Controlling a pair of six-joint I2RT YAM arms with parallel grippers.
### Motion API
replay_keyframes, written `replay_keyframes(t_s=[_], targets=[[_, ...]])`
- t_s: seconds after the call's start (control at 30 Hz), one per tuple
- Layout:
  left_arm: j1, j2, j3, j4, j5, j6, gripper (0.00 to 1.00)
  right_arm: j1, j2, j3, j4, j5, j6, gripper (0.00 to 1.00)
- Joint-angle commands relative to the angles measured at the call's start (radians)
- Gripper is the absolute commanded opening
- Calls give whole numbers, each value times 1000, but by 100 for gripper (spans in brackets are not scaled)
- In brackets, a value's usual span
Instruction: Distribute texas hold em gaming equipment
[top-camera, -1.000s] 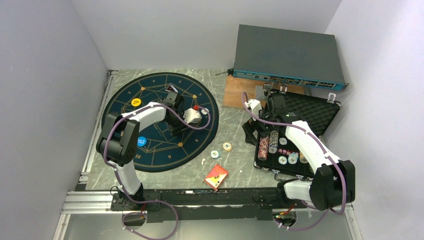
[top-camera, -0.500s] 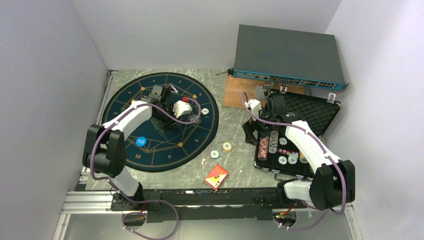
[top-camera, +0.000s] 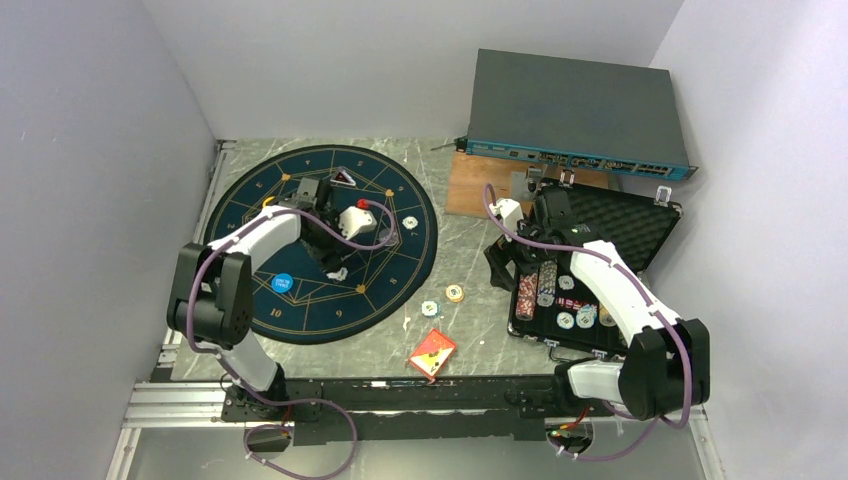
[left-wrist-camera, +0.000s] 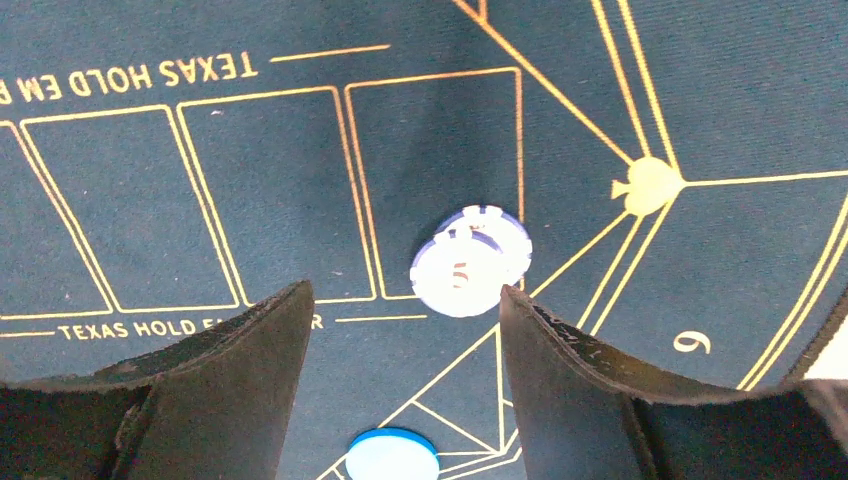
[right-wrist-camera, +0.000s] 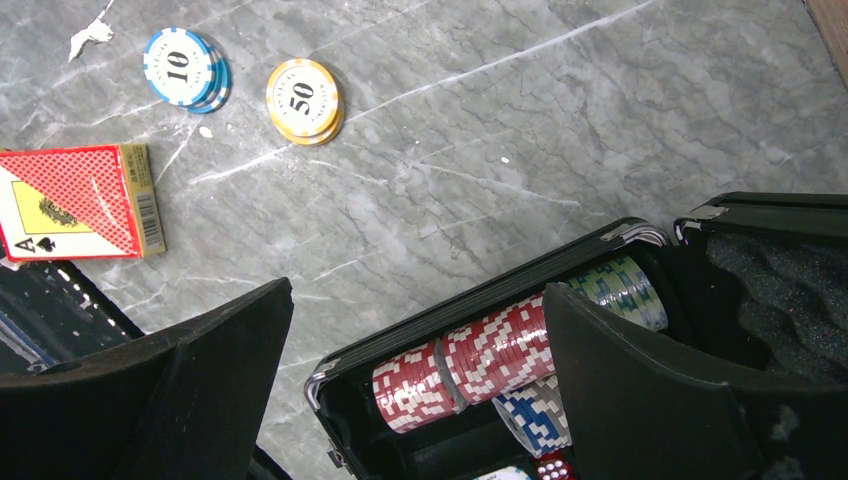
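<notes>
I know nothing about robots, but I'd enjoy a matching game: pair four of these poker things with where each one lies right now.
Things:
1. red card box
2. red-and-white chip row
3. whitish chip pair
4. yellow 50 chip

Places:
A. on the navy mat
B. in the black case
C. on the marble table, beside the blue 10 chip
D. on the marble, nearest the front edge

Pairs: 1-D, 2-B, 3-A, 4-C.

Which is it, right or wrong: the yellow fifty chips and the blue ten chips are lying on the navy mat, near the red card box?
Wrong in one respect. The yellow fifty chips and the blue ten chips lie on the bare marble table, not on the navy mat. They are indeed near the red card box. The right wrist view shows it.
</notes>
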Motion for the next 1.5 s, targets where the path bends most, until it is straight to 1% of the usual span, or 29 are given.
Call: replay_keyframes(t_s=[0.0, 0.23, 0.33, 0.5, 0.53, 0.57, 0.63, 0.73, 0.93, 0.97, 1.0, 1.03, 1.1, 1.17, 1.27, 1.43, 1.47], targets=[[15, 7, -23, 42, -5, 36, 74, 1, 5, 4, 14, -9, -11, 100], [15, 49, -38, 41, 5, 66, 75, 1, 7, 3, 15, -8, -11, 100], [15, 46, -59, 42, 20, 80, 77, 1, 9, 4, 15, -6, -11, 100], [15, 49, -80, 40, 26, 94, 77, 1, 15, 7, 14, -6, -12, 100], [15, 48, -83, 36, 31, 100, 76, 1, 16, 7, 14, -6, -13, 100], [15, 46, -89, 35, 34, 104, 73, 1, 15, 7, 14, -6, -12, 100], [15, 44, -96, 33, 34, 108, 62, 1, 15, 5, 15, -4, -12, 100], [22, 38, -101, 32, 20, 114, 53, 1, 13, 5, 15, -4, -12, 100], [66, 17, -91, 12, -3, 129, 48, 1, 10, 4, 14, -4, -13, 100], [75, 14, -90, 12, -5, 133, 49, 1, 10, 5, 14, -6, -14, 100], [82, 12, -88, 11, -6, 133, 55, 0, 10, 5, 12, -7, -14, 100], [89, 14, -88, 9, -8, 133, 63, 1, 11, 5, 12, -8, -13, 100], [99, 13, -90, 9, -7, 136, 73, 1, 10, 5, 12, -7, -13, 100], [102, 7, -101, 18, -3, 135, 76, 0, 8, 5, 11, -8, -13, 100], [102, 6, -117, 35, -5, 133, 72, 1, 7, 4, 11, -7, -14, 100], [100, 14, -123, 59, 0, 116, 58, 1, 9, 5, 12, -6, -14, 100], [99, 14, -123, 62, 2, 113, 54, 1, 8, 5, 12, -6, -13, 100]])
